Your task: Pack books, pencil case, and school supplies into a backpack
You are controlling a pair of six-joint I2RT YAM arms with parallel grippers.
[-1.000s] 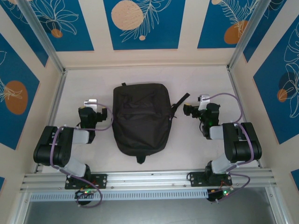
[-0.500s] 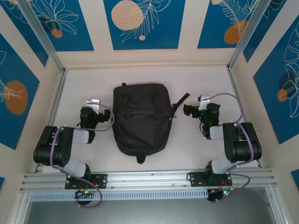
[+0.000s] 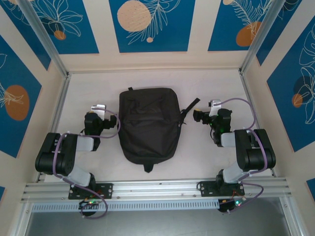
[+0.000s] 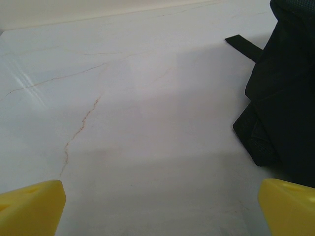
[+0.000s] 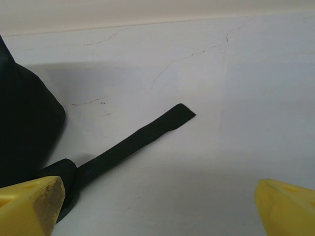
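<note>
Left gripper (image 4: 160, 209) and right gripper (image 5: 160, 206): jaws wide apart, empty, low over the table (image 3: 206, 88) on either side of the backpack (image 3: 147, 125). Backpack lies flat mid-table, strap (image 5: 133, 142) trailing toward the right gripper. Over the last second only the left wrist shifted slightly and the backpack is unmoved; judged idle, no packing step under way.

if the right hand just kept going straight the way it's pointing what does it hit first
Probably the flat black fabric strap trailing from the large soft black backpack: it lies across the white table ahead of the open right hand. Depth is unclear, so it could pass above it.
</note>
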